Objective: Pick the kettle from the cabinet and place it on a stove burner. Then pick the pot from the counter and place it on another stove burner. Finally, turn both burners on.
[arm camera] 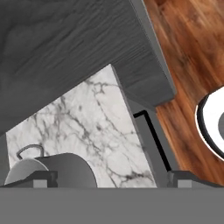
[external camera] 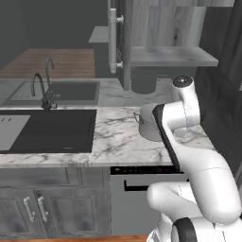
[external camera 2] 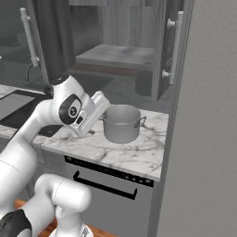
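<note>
The wide grey pot (external camera 2: 121,122) stands on the white marble counter (external camera 2: 134,155) in front of the open cabinet (external camera 2: 115,55). In the left base view my arm covers part of the pot (external camera: 147,124). My gripper (arm camera: 113,178) is open and holds nothing; its hand (external camera 2: 95,111) hangs just left of the pot at about rim height. In the hand view the pot (arm camera: 57,168) lies at the lower left, beside one fingertip (arm camera: 43,177). The kettle and the stove burners are out of view.
The cabinet door with its white bar handle (external camera: 112,40) stands open over the counter. The pot's reflection shows in the shiny wall under the cabinet shelf (external camera: 170,56). A black sink (external camera: 47,130) with a faucet (external camera: 41,92) lies to the left. A tall grey panel (external camera 2: 213,115) is close on the right.
</note>
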